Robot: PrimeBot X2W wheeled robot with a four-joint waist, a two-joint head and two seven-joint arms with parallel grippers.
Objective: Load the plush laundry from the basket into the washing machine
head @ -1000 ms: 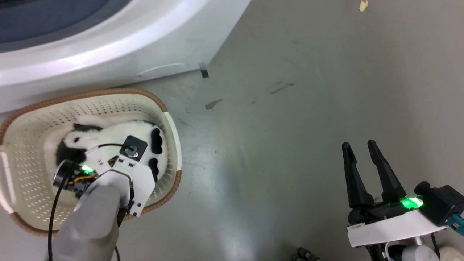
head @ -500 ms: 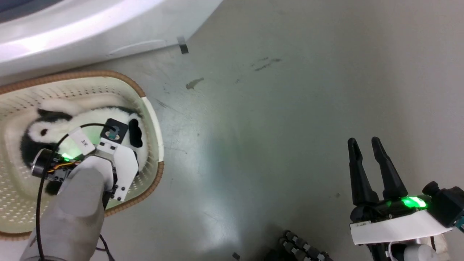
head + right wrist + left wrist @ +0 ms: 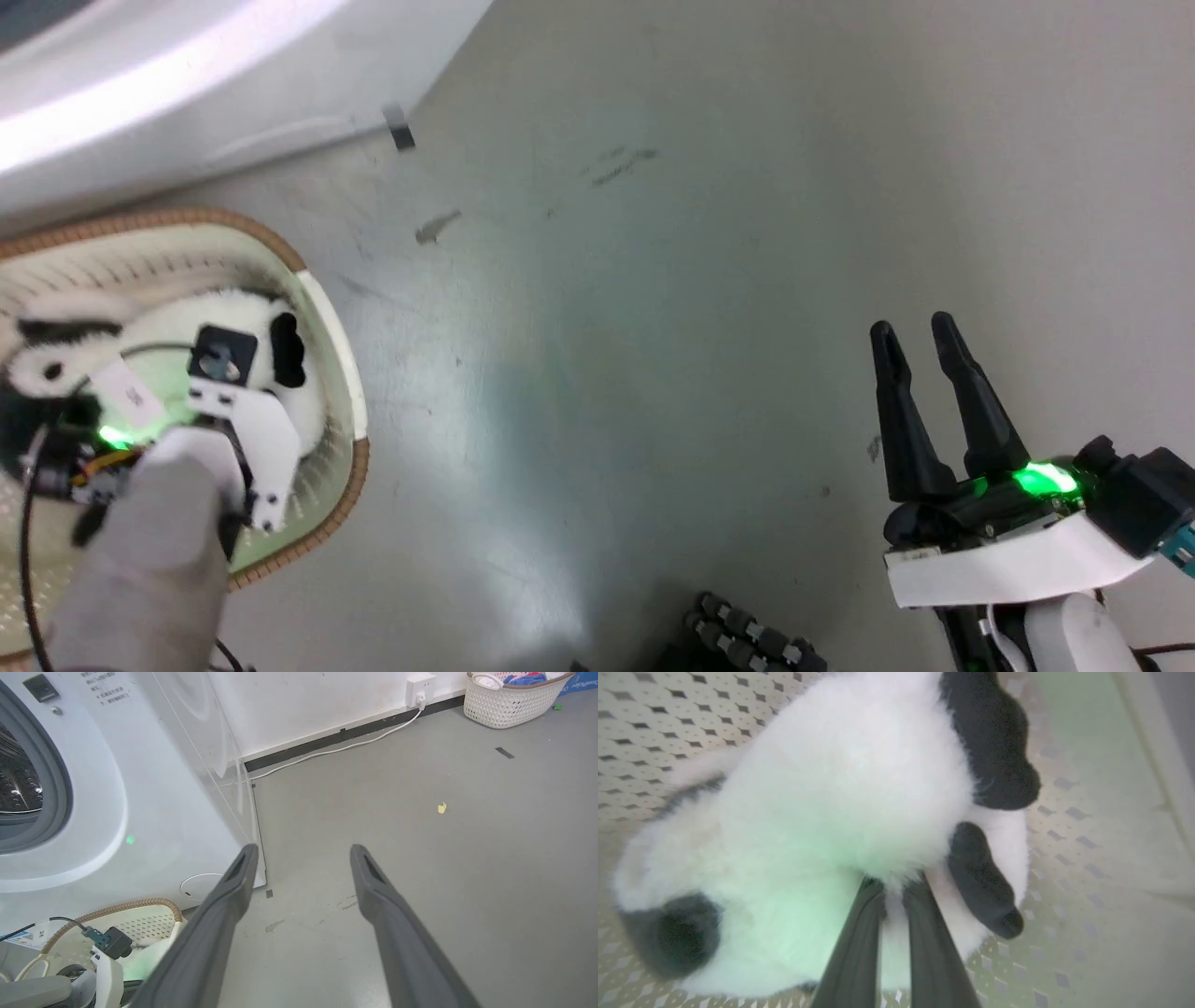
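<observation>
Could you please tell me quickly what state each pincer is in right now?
Left pincer: closed on the plush, tips buried in its fur.
Right pincer: open, holding nothing.

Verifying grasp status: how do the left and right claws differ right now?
The left claw is nearly closed, pinching fur of the plush laundry; the right claw is open and empty. The left claw reaches down into the basket; the right claw hangs over the floor. Both have two long dark fingers.

Toy (image 3: pixel 173 317) in basket (image 3: pixel 338 347), basket on floor (image 3: pixel 653 327) before washer (image 3: pixel 140 103); left gripper (image 3: pixel 894 884) on toy, right gripper (image 3: pixel 913 329) apart at right.
</observation>
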